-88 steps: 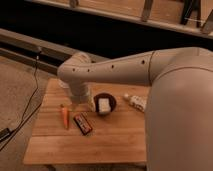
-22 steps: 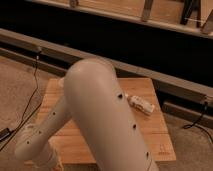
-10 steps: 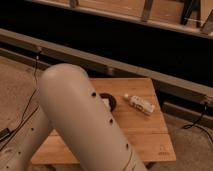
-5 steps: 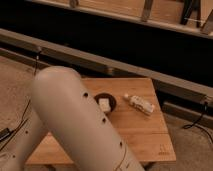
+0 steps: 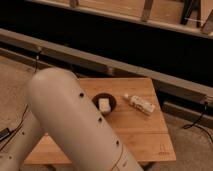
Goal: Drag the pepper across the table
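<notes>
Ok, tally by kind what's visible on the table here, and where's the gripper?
Dark bowl: 1
White block in bowl: 1
Pale bottle lying on its side: 1
Total: 3
Pepper: none visible; the arm covers the table's left side.
Gripper: not in view.

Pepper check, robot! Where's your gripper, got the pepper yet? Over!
Gripper out of view, hidden behind the arm. Pepper not visible, arm blocks the table's left side. Dark bowl and small bottle sit mid-table.
</notes>
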{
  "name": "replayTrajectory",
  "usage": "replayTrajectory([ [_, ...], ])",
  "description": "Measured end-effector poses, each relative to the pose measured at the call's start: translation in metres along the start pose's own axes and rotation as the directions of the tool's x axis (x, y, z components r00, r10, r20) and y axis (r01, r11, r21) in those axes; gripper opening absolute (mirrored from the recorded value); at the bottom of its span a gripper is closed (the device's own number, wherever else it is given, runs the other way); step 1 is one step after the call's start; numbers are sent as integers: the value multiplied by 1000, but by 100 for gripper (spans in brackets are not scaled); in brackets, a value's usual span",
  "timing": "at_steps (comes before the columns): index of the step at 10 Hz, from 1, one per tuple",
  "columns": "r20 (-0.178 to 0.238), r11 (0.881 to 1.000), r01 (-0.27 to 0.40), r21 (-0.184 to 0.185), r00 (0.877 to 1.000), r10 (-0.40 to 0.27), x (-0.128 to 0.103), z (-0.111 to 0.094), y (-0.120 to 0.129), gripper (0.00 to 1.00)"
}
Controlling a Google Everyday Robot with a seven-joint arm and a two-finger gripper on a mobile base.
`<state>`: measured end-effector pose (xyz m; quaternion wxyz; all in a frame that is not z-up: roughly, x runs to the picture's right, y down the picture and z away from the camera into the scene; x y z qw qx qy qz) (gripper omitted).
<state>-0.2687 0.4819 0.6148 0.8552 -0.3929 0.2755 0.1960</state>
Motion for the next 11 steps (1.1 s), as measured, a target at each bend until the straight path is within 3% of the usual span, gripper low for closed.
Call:
replayTrajectory([
  [11,-4,1000,18,1,1000,-18,0,-2,1,80],
])
